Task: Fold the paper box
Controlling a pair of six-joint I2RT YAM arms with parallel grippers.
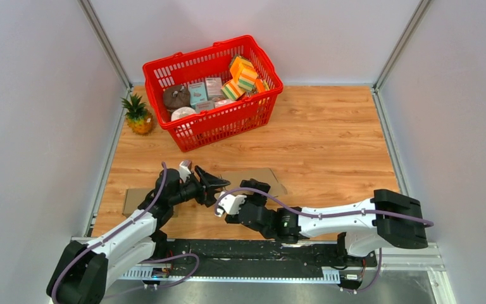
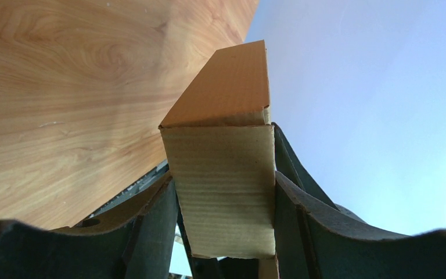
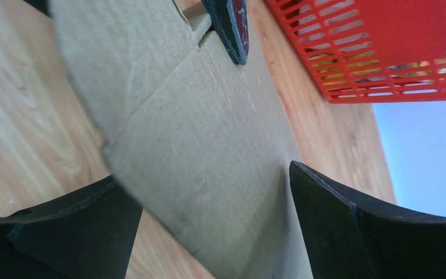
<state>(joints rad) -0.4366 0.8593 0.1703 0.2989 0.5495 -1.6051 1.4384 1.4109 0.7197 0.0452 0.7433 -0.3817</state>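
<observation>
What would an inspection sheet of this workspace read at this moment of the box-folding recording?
Surface: light wooden tabletop, nothing seen amiss.
Job's things: partly folded brown cardboard box near the arms, several panels folded.
Clutter: red plastic basket holding small goods; small pineapple beside it.
Grippers: left end effector closed on a folded panel; right end effector open over the box.
Cables: purple cables along both arms.
Surroundings: pale enclosure walls.
</observation>
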